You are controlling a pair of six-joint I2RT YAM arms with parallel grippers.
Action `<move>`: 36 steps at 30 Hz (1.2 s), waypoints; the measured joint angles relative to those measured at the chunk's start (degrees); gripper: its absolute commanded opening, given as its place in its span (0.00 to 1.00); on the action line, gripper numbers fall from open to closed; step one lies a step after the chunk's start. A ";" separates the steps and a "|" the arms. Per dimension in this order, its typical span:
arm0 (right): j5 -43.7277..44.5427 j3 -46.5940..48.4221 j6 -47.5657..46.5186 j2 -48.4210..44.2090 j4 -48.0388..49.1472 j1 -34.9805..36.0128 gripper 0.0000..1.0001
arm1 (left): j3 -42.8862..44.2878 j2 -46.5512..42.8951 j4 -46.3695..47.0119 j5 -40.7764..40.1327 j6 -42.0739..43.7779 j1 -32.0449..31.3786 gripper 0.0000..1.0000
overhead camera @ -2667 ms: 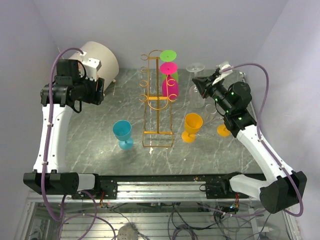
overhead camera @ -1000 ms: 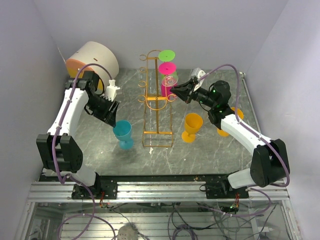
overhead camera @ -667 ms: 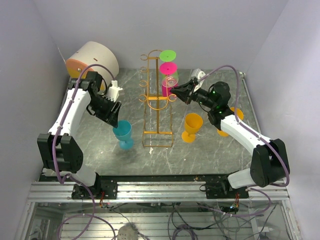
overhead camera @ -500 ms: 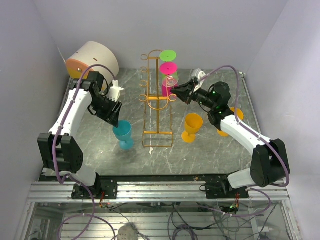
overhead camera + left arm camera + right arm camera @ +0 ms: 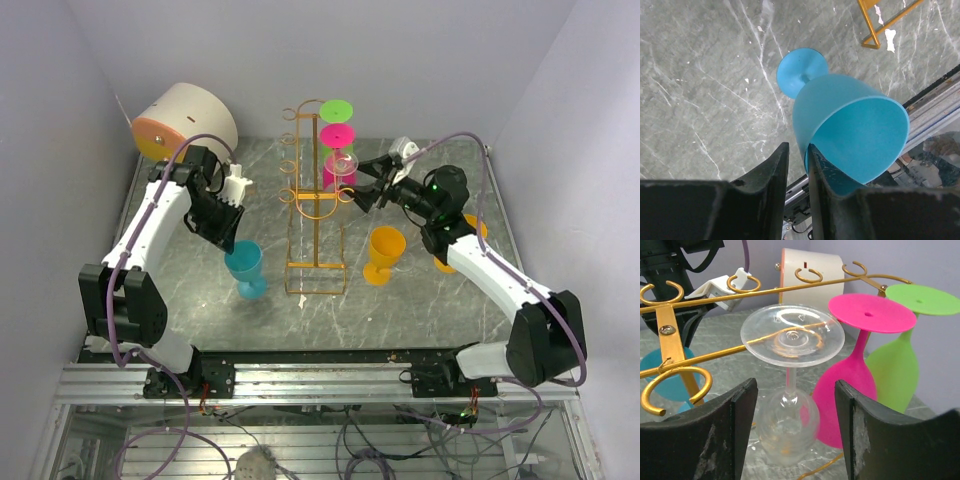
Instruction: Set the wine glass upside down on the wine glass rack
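Clear wine glass [image 5: 792, 340] hangs upside down on the wine glass rack [image 5: 315, 205], centre of the top view. Its foot sits on the gold wires w/ the stem dropping through, so the hook carries it and the bowl drains downward. Right gripper [image 5: 793, 390] sits just to the right of it, jaws spread wide either side and touching nothing, so the glass hangs w/o help. In the right-wrist view, the pink wine glass [image 5: 850, 385] and green wine glass [image 5: 892, 375] hang the same way to the right of the clear one. That makes 3 on that side, while the hooks on the left of the rack in the top view are bare. Left gripper [image 5: 798, 150] is low over the blue wine glass [image 5: 850, 130], which stands upright on the worktop [image 5: 700, 75] at lower left of the rack. Its jaws are narrowed astride the rim, one finger inside the bowl and one outside, w/ a sliver of gap showing, so not pinching yet. Prob. a rim grip, since that leaves stem and foot free to slot into a hook. The blue bowl is empty. The orange wine glass [image 5: 385, 250], right of the rack base, is upright and looks empty too.
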 measured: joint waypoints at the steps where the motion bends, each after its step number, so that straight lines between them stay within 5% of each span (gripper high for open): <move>1: 0.20 -0.20 -0.17 -0.55 -0.35 0.00 0.70 | -0.04 0.00 0.15 -0.20 -0.09 -0.02 0.29; 3: 0.61 -0.55 -0.68 -1.68 -0.98 0.00 0.96 | -0.22 -0.09 0.46 -0.55 -0.22 -0.07 0.24; 4: 0.85 -0.76 -0.85 -2.19 -1.29 0.00 0.99 | -0.35 -0.20 0.55 -0.79 -0.26 -0.11 0.21; 8: 2.56 -2.16 -2.38 -5.62 -3.91 0.00 1.00 | -0.37 -0.66 0.59 -1.62 -0.24 -0.13 0.07; 16: 10.12 -4.24 -4.92 -14.64 -11.91 0.11 1.00 | 2.49 -1.95 -0.46 -2.78 -0.24 -0.22 0.07; 24: 21.11 -5.31 -5.79 -25.24 -21.64 0.11 1.00 | 24.22 -1.40 -7.10 -6.80 1.60 -0.33 0.07; 28: 27.56 -0.15 0.81 -26.27 -25.77 0.04 1.00 | 41.70 0.39 -9.35 -9.79 3.34 -0.39 0.07; 31: 23.47 10.78 8.28 -22.60 -26.80 -0.11 1.00 | 48.17 -0.66 -7.15 -11.23 4.33 -0.39 0.07; 36: 10.75 28.24 29.11 -9.64 -18.16 0.15 1.00 | 35.89 -13.53 9.16 -10.21 3.45 -0.39 0.07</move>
